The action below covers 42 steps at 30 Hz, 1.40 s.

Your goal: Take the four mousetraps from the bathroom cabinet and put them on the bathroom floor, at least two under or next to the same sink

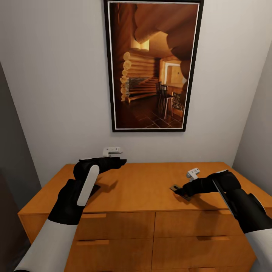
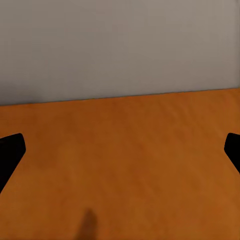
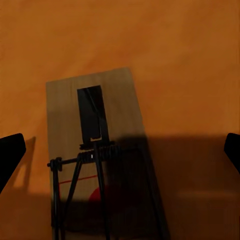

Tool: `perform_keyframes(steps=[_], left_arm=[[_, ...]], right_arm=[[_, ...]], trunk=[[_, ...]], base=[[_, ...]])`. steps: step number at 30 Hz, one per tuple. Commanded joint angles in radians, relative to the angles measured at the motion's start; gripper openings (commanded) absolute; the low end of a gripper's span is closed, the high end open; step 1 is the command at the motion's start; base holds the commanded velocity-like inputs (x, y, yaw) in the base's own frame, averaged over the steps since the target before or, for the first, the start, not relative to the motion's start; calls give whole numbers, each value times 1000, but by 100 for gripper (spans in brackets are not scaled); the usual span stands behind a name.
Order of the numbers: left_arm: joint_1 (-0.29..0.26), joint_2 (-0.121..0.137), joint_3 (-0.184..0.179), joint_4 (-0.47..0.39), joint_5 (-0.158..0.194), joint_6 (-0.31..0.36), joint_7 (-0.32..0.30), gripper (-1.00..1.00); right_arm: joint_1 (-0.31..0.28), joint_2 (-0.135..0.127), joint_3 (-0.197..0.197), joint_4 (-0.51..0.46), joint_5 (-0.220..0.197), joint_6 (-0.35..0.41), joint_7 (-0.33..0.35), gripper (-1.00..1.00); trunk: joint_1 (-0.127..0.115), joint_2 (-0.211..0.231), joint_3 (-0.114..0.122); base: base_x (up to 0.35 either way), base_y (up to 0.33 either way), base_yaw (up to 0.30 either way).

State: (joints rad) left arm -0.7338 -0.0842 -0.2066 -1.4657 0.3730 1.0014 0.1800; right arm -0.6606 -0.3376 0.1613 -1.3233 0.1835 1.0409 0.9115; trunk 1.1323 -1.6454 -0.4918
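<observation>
Two black-and-white arms reached out over the orange-brown cabinet (image 1: 151, 189), whose drawer fronts with slim bar handles lay nearest the camera. The right gripper (image 1: 180, 190) hung low over the cabinet top toward its right side, fingers spread wide with nothing between them, directly above a mousetrap (image 3: 100, 150) lying flat on the wood; in the right wrist view the tan board showed a dark metal plate, a wire spring bar and a red spot, partly under the gripper's shadow. Whether the fingertips touched the trap could not be told. The left gripper (image 1: 121, 162) was held farther back over the left part of the top, jaws likewise wide apart and empty, facing the pale wall (image 2: 120, 45). Above the cabinet hung a framed picture (image 1: 153, 66) of a log interior.
</observation>
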Motion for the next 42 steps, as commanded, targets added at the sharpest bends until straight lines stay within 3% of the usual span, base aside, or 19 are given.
perform_keyframes(steps=[1,6,7,30,42], left_arm=[[-1,0,0,-1,11,3,10,100],[-1,0,0,-1,11,3,10,100],[-1,0,0,-1,11,3,10,100],[-1,0,0,-1,12,3,10,100],[-1,-2,0,-2,12,1,10,100]], right_arm=[[-1,2,1,-1,5,6,10,100],[-1,14,0,2,4,6,11,100],[-1,16,0,2,4,6,11,-100],[-1,22,0,88,3,6,17,-100],[-13,7,-32,74,10,6,11,-100]], trunk=[[0,-1,-1],[0,-1,-1],[0,-1,-1],[0,-1,-1],[0,-1,-1]], base=[[0,0,0],[0,0,0],[0,0,0],[0,0,0],[0,0,0]])
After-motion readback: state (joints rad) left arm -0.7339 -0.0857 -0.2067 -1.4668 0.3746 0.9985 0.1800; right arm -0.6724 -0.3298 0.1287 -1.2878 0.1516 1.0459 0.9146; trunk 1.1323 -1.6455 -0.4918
